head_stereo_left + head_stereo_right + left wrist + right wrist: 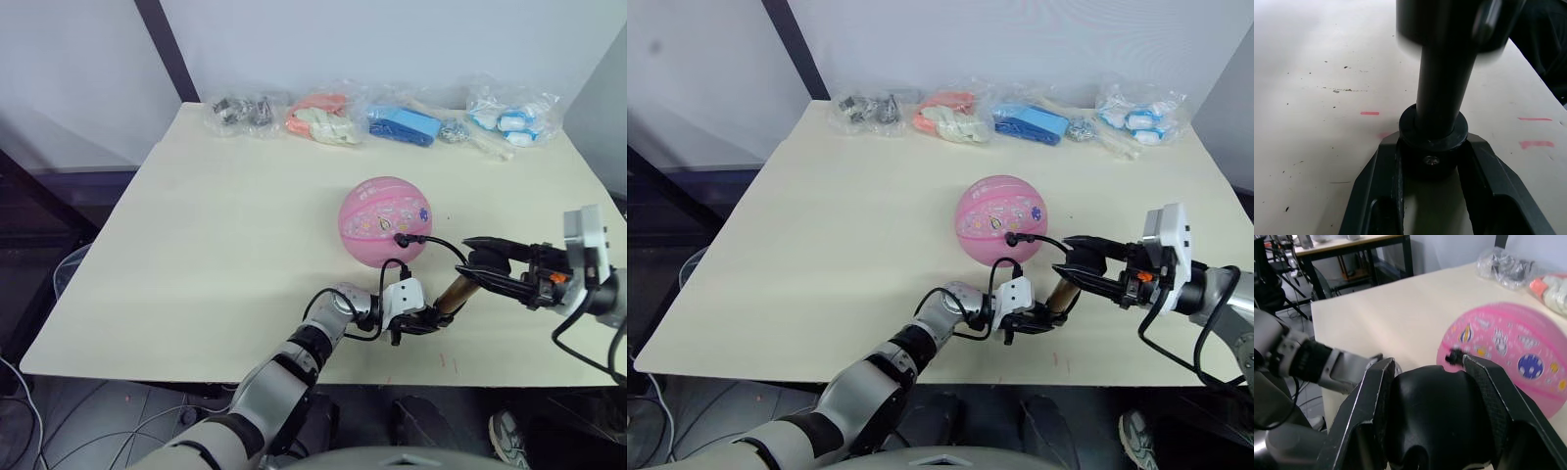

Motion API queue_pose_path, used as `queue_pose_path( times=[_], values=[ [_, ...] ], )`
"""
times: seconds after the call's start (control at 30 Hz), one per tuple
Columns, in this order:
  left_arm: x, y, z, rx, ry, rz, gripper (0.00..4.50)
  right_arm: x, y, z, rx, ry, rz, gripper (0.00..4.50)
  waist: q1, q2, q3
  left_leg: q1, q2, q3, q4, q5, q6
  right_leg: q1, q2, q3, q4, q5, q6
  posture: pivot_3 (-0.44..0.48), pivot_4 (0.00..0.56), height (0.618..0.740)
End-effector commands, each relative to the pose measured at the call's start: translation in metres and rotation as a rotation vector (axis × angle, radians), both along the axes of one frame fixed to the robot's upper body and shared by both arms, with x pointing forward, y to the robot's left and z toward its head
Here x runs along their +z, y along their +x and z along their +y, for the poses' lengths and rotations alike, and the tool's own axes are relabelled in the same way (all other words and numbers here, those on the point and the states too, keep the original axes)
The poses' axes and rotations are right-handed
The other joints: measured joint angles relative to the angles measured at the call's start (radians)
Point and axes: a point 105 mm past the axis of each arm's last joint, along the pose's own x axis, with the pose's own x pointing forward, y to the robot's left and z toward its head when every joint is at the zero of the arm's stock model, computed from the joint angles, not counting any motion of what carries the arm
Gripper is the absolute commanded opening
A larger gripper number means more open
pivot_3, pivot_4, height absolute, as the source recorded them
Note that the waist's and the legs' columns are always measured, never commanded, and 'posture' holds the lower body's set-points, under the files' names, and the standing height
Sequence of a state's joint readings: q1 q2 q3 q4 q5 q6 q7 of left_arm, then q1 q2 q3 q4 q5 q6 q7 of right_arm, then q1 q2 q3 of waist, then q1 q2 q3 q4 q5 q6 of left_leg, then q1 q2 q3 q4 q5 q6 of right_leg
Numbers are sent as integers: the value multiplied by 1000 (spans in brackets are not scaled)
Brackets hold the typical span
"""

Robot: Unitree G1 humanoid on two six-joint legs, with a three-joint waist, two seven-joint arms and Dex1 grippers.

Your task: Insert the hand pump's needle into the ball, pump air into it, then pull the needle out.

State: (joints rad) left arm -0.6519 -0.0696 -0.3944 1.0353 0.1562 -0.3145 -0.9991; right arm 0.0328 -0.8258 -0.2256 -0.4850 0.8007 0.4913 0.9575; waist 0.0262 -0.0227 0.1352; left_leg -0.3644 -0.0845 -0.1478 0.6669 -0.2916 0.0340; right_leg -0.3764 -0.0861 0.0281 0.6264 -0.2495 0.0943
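Near the table's point(196, 255) front edge I see my left gripper point(416, 323) clamped on the hand pump's point(453, 291) lower end and my right gripper point(482, 262) closed on its T-handle. Beside it sits the ball point(384, 220), round, needle point(401, 238) seated in its valve.

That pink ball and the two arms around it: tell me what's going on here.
The robot is pumping up the pink ball on the table. The needle sits in the ball's valve, with the black hose running back to the hand pump. The left end effector is closed on the pump's lower end near the table's front edge, and the right end effector grips the black T-handle at the top. The ball looks round. Bags of small items lie along the far edge.
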Motion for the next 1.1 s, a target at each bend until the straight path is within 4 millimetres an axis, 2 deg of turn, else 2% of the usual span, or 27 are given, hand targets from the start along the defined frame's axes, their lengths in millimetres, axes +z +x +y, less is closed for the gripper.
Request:
queue_pose_path(
  times=[0.03, 0.13, 0.23, 0.33, 0.47, 0.7, 0.97, 1.03, 1.1],
  values=[
    [-39, -12, 25, 51, 129, 128, 1099, -42, -4, 8, 7, -25, 130, 1740, -1, 0, -1, 0, 0, 0, 0, 0, 0, 0, 0, 0, 0, 0, 0, 0, 150, 740],
    [-39, -12, 24, 51, 128, 128, 1099, -50, -4, 10, 13, -46, 130, 1740, -3, 1, -2, 0, 0, 0, 0, 0, 0, 0, 0, 0, 0, 0, 0, 0, 150, 740],
    [-39, -12, 24, 51, 127, 127, 1099, -41, -2, 10, 10, -31, 105, 1740, -6, 2, -3, 0, 0, 0, 0, 0, 0, 0, 0, 0, 0, 0, 0, 0, 150, 740],
    [-38, -11, 24, 53, 128, 125, 1099, -20, 1, 4, 12, -22, 59, 1740, -7, 3, -3, 0, 0, 0, 0, 0, 0, 0, 0, 0, 0, 0, 0, 0, 150, 740],
    [-38, -12, 24, 52, 119, 152, 1099, 32, -1, -9, 24, 4, -24, 1740, -6, 8, 2, -1, -1, 0, 0, 0, 0, 0, -1, 0, 0, 2, -4, 0, 150, 740],
    [-38, -13, 23, 43, 121, 143, 1099, 88, -14, -19, 45, 21, -69, 1740, 1, 11, 4, -7, -3, 0, 0, 0, 1, -3, -3, 0, -1, 2, -4, 0, 150, 740],
    [-38, -14, 23, 36, 124, 139, 1099, 138, -20, -22, 52, 58, -156, 1740, 7, 11, 6, -8, -3, 5, 1, -2, 4, -6, -4, 5, -1, 2, -3, 0, 150, 740],
    [-38, -14, 23, 34, 124, 138, 1099, 142, -20, -22, 51, 55, -158, 1740, 11, 10, 6, -9, -3, 8, 1, -2, 4, -9, -4, 9, -1, 3, -2, 0, 150, 740],
    [-37, -14, 22, 32, 125, 136, 1099, 136, -18, -21, 51, 47, -136, 1740, 12, 10, 5, -13, -3, 13, 2, -3, 5, -14, -3, 14, -1, 5, 0, 0, 150, 740]
  ],
)
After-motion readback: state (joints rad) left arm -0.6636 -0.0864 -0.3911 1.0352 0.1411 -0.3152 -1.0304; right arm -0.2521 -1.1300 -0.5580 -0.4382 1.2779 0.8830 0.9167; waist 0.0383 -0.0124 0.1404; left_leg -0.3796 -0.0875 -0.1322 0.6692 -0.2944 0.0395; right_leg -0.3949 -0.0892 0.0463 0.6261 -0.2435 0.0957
